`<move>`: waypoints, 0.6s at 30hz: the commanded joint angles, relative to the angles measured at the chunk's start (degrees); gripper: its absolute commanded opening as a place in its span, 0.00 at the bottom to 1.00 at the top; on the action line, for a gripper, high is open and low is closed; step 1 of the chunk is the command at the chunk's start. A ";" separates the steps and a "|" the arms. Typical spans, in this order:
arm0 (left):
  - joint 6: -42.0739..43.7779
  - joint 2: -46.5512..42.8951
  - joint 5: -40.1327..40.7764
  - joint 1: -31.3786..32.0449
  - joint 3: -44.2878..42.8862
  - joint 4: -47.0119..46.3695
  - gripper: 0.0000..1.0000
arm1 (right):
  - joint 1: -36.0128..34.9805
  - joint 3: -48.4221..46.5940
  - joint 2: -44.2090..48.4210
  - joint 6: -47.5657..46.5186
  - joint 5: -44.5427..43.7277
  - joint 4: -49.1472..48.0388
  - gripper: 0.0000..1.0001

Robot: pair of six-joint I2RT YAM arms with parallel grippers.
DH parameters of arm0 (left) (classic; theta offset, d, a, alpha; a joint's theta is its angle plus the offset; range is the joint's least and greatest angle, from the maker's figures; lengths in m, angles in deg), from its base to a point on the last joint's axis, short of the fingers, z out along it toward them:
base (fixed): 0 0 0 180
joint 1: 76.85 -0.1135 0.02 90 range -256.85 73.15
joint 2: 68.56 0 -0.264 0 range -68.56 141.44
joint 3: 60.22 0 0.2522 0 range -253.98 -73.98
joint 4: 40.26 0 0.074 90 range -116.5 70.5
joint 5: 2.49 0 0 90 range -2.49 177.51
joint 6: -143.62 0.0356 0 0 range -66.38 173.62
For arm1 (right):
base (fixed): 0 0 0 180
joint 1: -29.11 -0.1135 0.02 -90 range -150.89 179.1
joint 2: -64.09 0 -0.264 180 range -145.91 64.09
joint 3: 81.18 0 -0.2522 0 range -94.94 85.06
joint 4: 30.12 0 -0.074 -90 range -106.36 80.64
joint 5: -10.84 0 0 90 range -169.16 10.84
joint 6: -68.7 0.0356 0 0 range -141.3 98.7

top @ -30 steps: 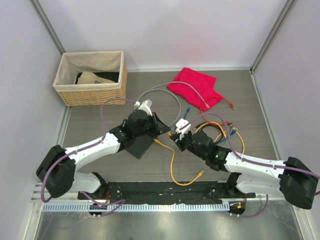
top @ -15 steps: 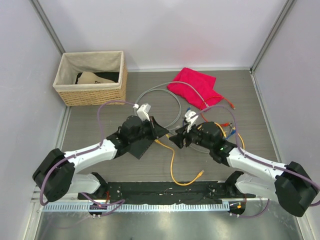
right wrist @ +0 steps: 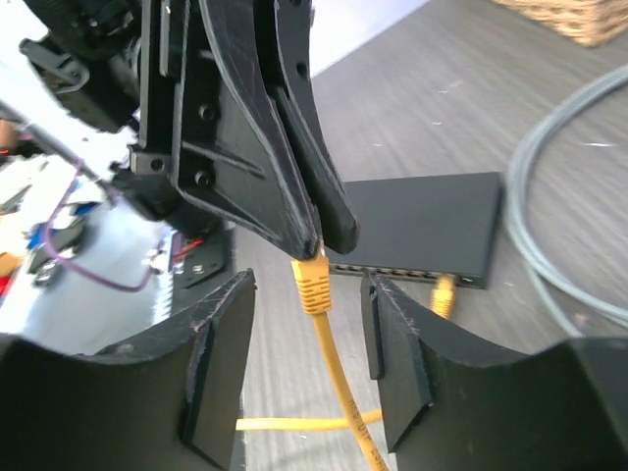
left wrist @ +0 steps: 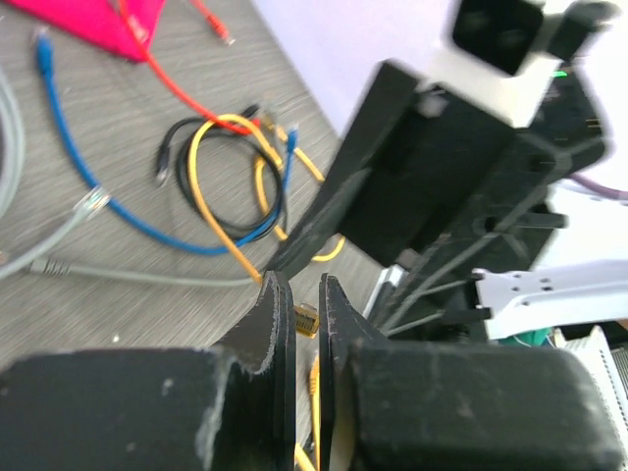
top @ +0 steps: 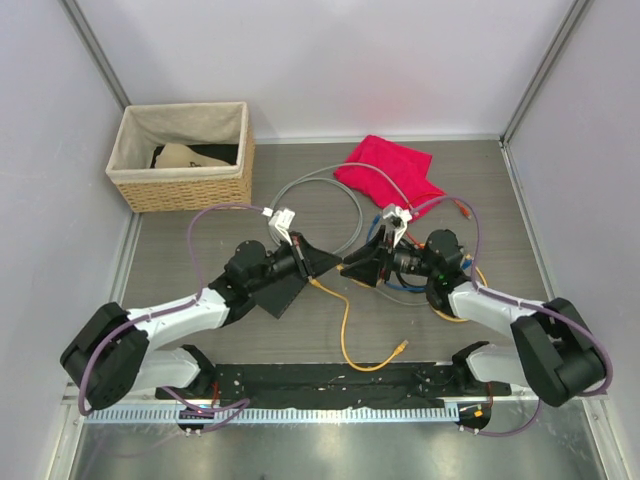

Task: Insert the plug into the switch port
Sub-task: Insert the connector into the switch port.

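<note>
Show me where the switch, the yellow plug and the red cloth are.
switch (right wrist: pixel 422 224), right wrist view, middle of its flat top face.
yellow plug (right wrist: pixel 312 282), right wrist view, middle of the plug body.
red cloth (top: pixel 390 170), top view, middle of the fabric.

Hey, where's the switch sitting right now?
In the top view the switch lies flat on the table, left of centre, just on the near side of the left gripper, with a yellow cable beside its right edge.
</note>
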 commanded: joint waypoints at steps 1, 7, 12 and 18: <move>0.63 -3.19 -1.64 -0.14 0.15 -6.35 0.00 | 0.62 -0.20 -3.61 7.94 7.35 -16.30 0.54; 0.19 -3.90 -2.60 -0.14 0.06 -6.79 0.00 | 0.71 -0.55 -7.03 12.78 8.85 -23.88 0.45; 0.01 -3.81 -3.39 -0.14 -0.03 -7.41 0.00 | 0.80 -0.73 -9.50 16.64 8.85 -30.30 0.33; 0.28 -3.64 -3.57 -0.14 0.23 -7.76 0.00 | 0.80 -0.64 -13.10 21.66 8.76 -38.91 0.01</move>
